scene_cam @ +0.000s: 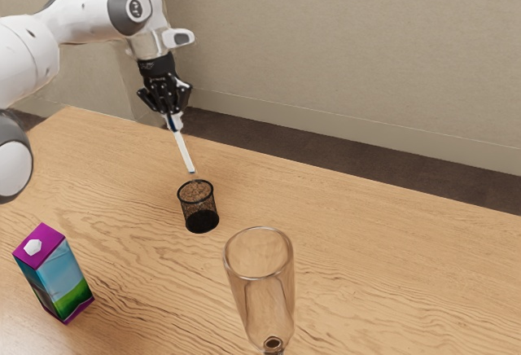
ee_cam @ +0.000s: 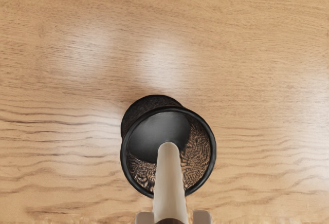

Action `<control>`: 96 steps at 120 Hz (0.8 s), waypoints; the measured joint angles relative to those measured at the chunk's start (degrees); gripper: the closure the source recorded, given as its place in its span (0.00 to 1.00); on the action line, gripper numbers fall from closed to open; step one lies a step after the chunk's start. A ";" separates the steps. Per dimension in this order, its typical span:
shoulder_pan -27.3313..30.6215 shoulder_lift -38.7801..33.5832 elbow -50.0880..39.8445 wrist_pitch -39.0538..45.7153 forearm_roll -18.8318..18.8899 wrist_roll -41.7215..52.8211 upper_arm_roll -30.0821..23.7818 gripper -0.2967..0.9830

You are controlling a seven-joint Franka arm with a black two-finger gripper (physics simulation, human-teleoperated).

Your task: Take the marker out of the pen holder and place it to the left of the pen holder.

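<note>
The pincer [scene_cam: 174, 119] grips a slim marker [scene_cam: 185, 151] above the pen holder [scene_cam: 199, 210]; (round black mesh).

The worktop [scene_cam: 391, 249] is pale brown wood with wavy grain, running across the exterior view from its upper left to its lower right. On it a round black mesh pen holder [scene_cam: 199, 207] stands upright left of the frame's centre, and a carton [scene_cam: 62, 282] with a purple top, white cap and blue-and-green side stands at lower left. A clear glass [scene_cam: 262, 290] rises at bottom centre, apparently on the wood too, though its foot is cut off.
</note>
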 joint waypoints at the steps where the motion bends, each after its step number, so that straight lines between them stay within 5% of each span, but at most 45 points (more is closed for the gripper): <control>1: 0.00 -0.50 0.10 -0.46 0.07 0.00 0.21 0.83; 20: 0.05 -3.91 0.62 -8.57 4.99 0.00 2.84 0.84; 44: 0.03 0.78 0.24 -19.46 10.89 -1.00 3.01 0.84; 96: 0.11 11.85 0.12 -29.33 12.80 -2.71 3.30 0.84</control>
